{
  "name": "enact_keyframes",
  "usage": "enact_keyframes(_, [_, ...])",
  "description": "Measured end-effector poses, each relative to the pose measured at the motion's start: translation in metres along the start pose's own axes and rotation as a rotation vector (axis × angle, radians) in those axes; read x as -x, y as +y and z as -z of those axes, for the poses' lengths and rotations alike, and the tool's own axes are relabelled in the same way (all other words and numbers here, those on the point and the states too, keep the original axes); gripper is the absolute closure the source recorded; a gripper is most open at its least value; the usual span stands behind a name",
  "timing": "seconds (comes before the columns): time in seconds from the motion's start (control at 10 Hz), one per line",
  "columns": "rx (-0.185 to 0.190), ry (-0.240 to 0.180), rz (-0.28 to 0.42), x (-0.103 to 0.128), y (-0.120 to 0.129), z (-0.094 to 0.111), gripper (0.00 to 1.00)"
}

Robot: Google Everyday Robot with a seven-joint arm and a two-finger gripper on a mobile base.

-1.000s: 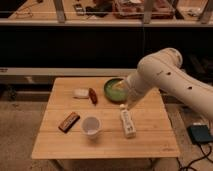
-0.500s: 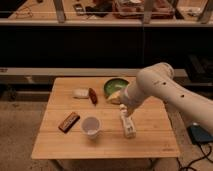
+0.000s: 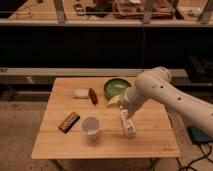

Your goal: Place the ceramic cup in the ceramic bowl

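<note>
The ceramic cup (image 3: pixel 91 125), small, white and round, stands upright on the wooden table (image 3: pixel 55 142) near its front, left of centre. At the back centre rests the ceramic bowl (image 3: pixel 116 87), green, shallow and nothing inside it. My white arm reaches in from the right. My gripper (image 3: pixel 113 102) hangs at the bowl's front edge, up and to the right of the cup and apart from it. It is open and holds nothing.
A white tube-shaped bottle (image 3: pixel 128 124) lies right of the cup, below my wrist. A brown bar (image 3: pixel 69 121) lies left of the cup. A small white item (image 3: pixel 81 93) and a reddish-brown one (image 3: pixel 93 96) sit left of the bowl. A dark counter runs behind the table.
My arm has dropped lower, and the gripper has shifted slightly left and down from over the bowl to its front edge. Cup, bowl and the other items have not moved.
</note>
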Motion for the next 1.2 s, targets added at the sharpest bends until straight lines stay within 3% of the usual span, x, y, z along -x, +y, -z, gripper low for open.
enact_keyframes(0.2, [-0.005,-0.013,0.076,0.008,-0.009,-0.004,0.35])
enact_keyframes(0.5, [0.035,-0.036,0.215,0.029,-0.017,-0.021,0.35])
enact_keyframes(1.0, [0.040,-0.061,0.296,0.061,-0.026,-0.059,0.35])
enact_keyframes(1.2, [0.030,-0.091,0.285,0.077,-0.029,-0.090,0.35])
